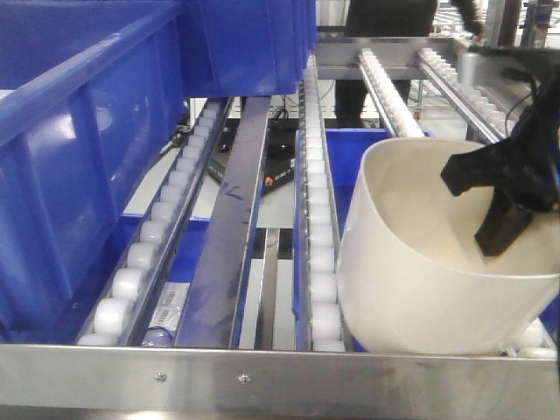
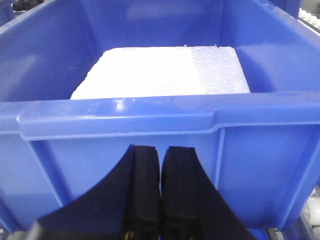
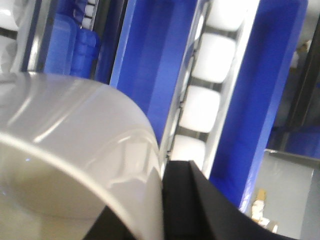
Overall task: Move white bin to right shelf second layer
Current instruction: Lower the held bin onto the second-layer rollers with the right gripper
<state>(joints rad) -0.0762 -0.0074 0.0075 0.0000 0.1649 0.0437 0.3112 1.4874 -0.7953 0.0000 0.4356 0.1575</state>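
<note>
The right arm reaches in from the right edge of the front view, its black claw (image 1: 500, 203) dipping over the far rim of the glossy cream-white plastic bin (image 1: 420, 289). One finger (image 1: 499, 229) hangs inside the tub; in the right wrist view the bin's wall (image 3: 75, 165) runs right up against a dark finger (image 3: 200, 205), so the claw seems to pinch the rim, though the outer finger is hidden (I cannot tell how tight the hold is).

The bin sits tilted at the lower right of the front view, on the stainless-steel flow-rack level with white rollers (image 1: 319, 289), just behind its flat steel front lip (image 1: 262, 376).

The left claw (image 2: 160, 197) shows at the bottom centre of the left wrist view, its two black fingers pressed together with only a sliver of gap and nothing between them, pointing at the near wall of a blue rectangular plastic crate (image 2: 150, 150) holding one white foam slab (image 2: 160, 72).

Counted in the front view: one white bin, four roller tracks, and two blue crates on the upper left of the rack, the nearer one (image 1: 79, 166) filling the left of the frame.
</note>
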